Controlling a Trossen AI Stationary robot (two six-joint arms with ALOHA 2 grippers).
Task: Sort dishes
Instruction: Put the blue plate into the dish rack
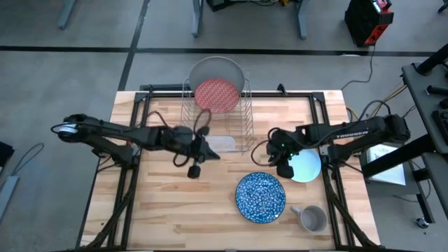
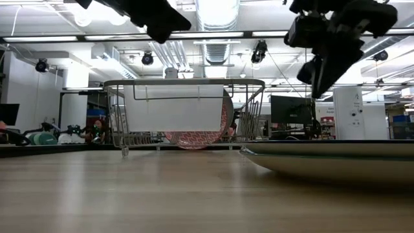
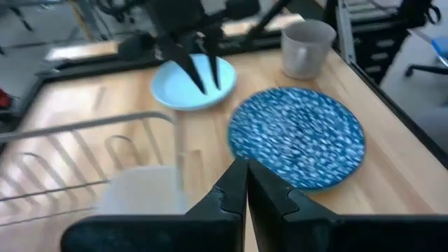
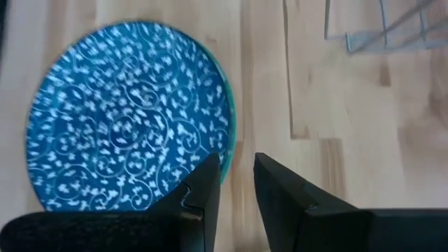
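A wire dish rack [image 1: 217,115] at the table's far middle holds a large grey plate [image 1: 218,68] and a red patterned plate [image 1: 216,96], both standing on edge. A blue speckled plate [image 1: 260,197] lies flat near the front. A smaller light-blue plate [image 1: 308,168] lies flat to its right. My left gripper [image 3: 246,187] is shut and has nothing in it; it hovers by the rack's near side [image 1: 207,151]. My right gripper [image 4: 236,183] is open above the table, between the two flat plates [image 1: 281,166], its fingers over the blue plate's edge [image 4: 222,105].
A grey handled mug [image 1: 313,218] stands at the front right, beside the blue plate. A pale translucent piece [image 1: 224,144] lies at the rack's near edge. Bare wood lies at the front left [image 1: 168,210].
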